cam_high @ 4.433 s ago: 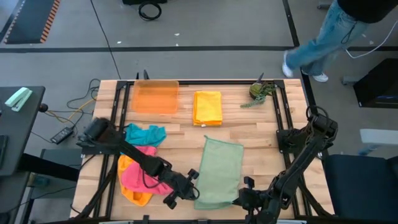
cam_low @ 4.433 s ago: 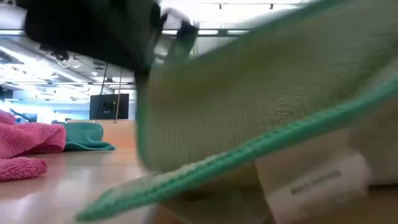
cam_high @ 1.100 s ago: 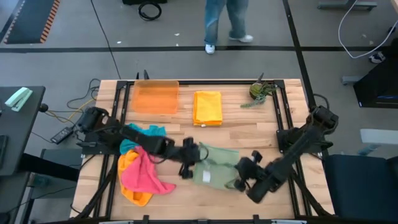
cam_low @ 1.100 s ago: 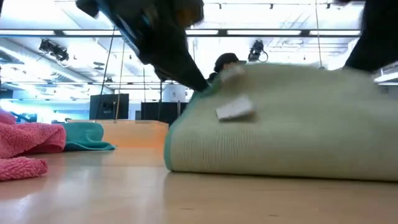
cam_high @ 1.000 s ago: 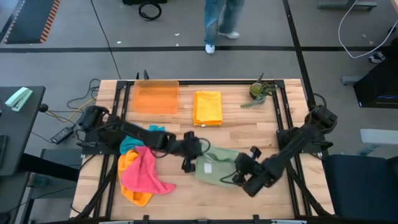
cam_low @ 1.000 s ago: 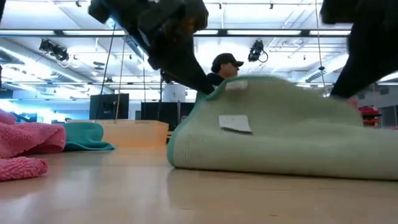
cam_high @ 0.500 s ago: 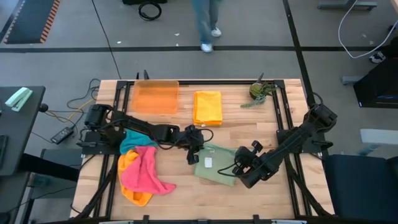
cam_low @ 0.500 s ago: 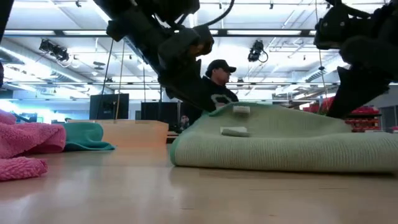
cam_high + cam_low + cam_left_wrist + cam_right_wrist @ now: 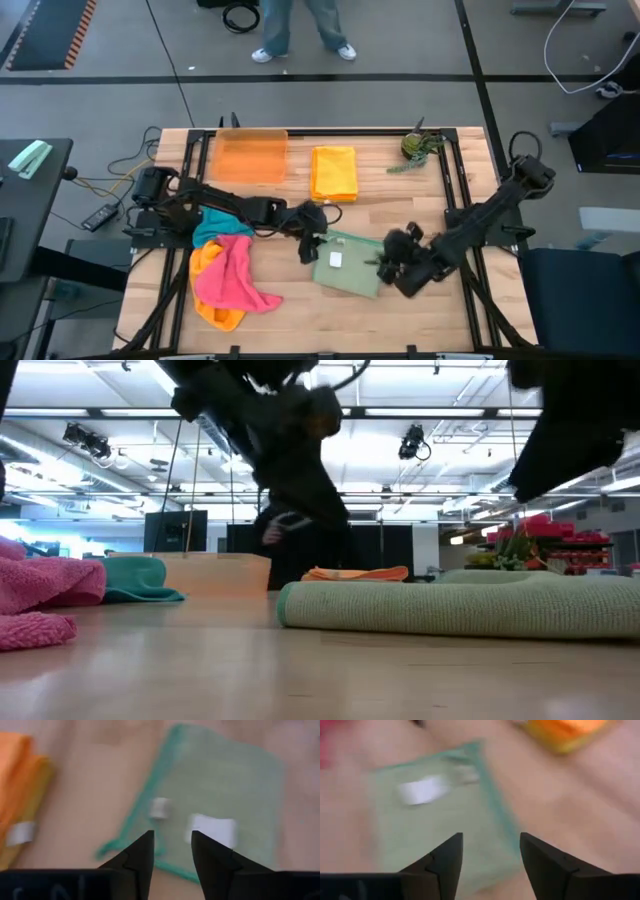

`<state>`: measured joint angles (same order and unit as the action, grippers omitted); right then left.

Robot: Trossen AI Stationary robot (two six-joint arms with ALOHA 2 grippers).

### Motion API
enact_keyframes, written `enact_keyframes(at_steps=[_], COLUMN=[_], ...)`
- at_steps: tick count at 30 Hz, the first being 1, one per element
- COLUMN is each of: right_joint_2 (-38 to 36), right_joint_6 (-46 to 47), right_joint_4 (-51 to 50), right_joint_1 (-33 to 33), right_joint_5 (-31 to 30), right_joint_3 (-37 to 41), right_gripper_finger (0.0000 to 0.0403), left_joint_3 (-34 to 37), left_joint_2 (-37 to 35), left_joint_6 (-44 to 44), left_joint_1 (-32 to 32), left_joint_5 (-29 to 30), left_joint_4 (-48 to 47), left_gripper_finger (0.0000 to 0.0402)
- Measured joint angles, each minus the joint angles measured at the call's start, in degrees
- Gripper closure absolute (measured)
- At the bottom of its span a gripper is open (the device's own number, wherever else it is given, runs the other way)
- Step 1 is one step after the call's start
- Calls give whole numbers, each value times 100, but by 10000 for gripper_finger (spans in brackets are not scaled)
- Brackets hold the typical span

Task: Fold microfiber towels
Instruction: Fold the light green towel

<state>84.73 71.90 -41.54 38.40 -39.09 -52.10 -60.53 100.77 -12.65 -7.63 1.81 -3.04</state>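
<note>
Just then the folded sage green towel [image 9: 346, 263] lay flat mid-table, between both grippers: left gripper [image 9: 309, 249] beside its left edge, right gripper [image 9: 392, 267] at its right, both open, empty.

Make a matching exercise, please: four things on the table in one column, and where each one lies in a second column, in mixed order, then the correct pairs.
Things
1. green towel
2. yellow towel
3. pink towel
4. tray

Places
A. far left corner of the table
B. folded, at the far edge, beside the tray
C. crumpled in the pile on the left side
D. folded flat, between the left gripper and the right gripper

Pairs: 1-D, 2-B, 3-C, 4-A
</note>
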Motion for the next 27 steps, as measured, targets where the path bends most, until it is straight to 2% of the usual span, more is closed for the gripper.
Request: enact_keyframes(at_steps=[2, 4, 7, 9, 10, 12, 18, 23, 27], right_joint_2=[80, 373, 1098, 1526, 1674, 1903, 2161, 1585, 713], right_joint_6=[-51, -182, -404, -443, -436, -218, -120, -591, -1288], right_joint_4=[870, 1972, 3036, 3125, 3122, 3120, 2663, 1123, 37], right_joint_1=[360, 637, 789, 777, 774, 730, 573, 491, 231], right_joint_5=[2, 53, 81, 115, 122, 130, 838, 1121, 998], right_joint_3=[77, 185, 185, 77, 39, 26, -9, 37, 28], right_gripper_finger=[200, 220, 295, 363, 382, 391, 399, 400, 401], left_joint_3=[-4, -2, 5, -1, -2, 0, -2, 0, 0], left_joint_2=[100, 325, 743, 989, 1089, 1213, 1287, 1287, 1265], left_joint_6=[106, 280, 549, 620, 579, 359, -455, -1178, -1152], left_joint_1=[-235, -496, -836, -942, -959, -949, -912, -1214, -1526], left_joint_5=[-199, -256, -270, -208, -144, 8, 70, -671, -729], left_joint_4=[110, 219, 829, 1184, 1207, 1184, 1161, 1778, 2726], left_gripper_finger=[270, 288, 327, 359, 376, 393, 385, 394, 377])
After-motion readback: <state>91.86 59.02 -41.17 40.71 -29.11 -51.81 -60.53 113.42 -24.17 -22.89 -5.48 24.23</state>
